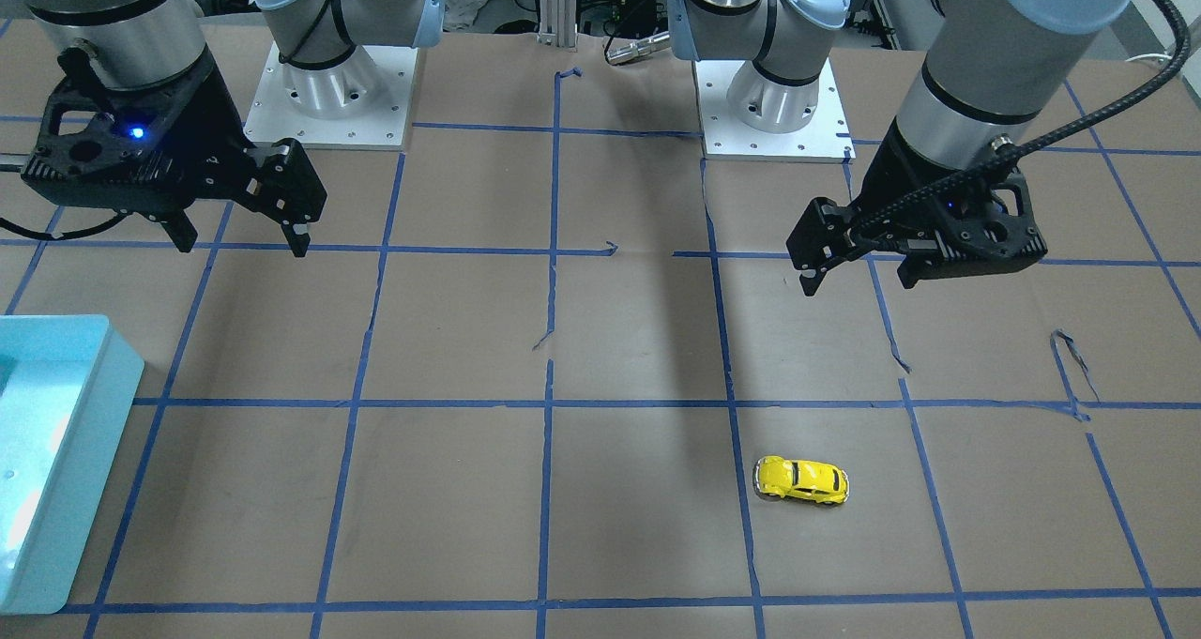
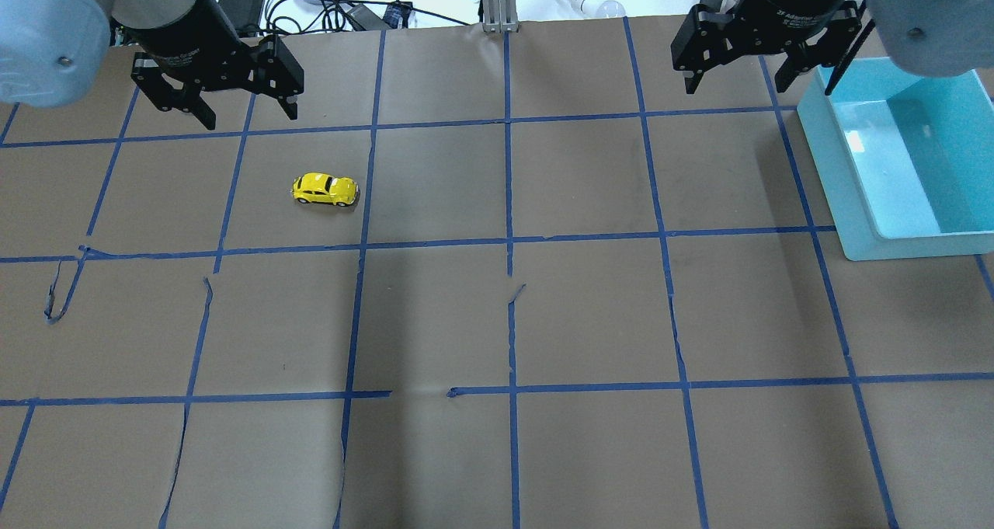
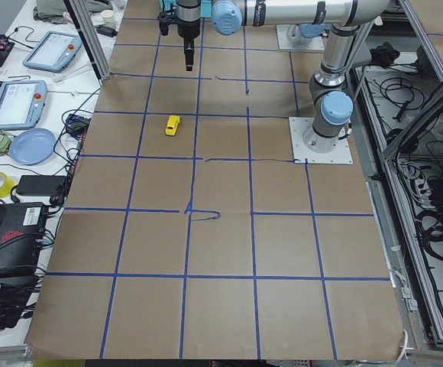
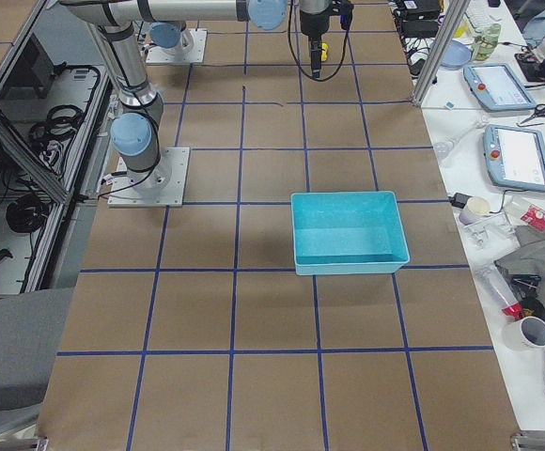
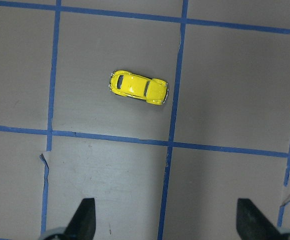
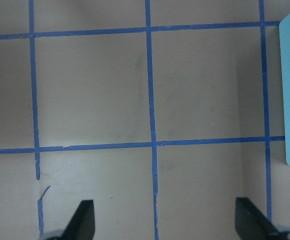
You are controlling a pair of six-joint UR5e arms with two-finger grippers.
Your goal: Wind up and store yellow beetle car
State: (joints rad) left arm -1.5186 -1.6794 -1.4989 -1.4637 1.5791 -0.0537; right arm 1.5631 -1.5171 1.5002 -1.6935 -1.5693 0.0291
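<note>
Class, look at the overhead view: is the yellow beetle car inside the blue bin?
No, the yellow beetle car sits on the table, apart from the blue bin.

Beetle car (image 2: 325, 189) on table (image 2: 590, 319), L side nr left claw (image 2: 250, 117); bin (image 2: 916, 246) R side by right claw (image 2: 735, 86).

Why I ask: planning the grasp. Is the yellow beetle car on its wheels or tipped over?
Upright on its wheels: the yellow beetle car shows its roof from above, wheels down on the table.

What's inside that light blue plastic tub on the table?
Nothing shows: the light blue plastic tub looks bare inside. In the right-side view, its near wall hides a strip of floor.
</note>
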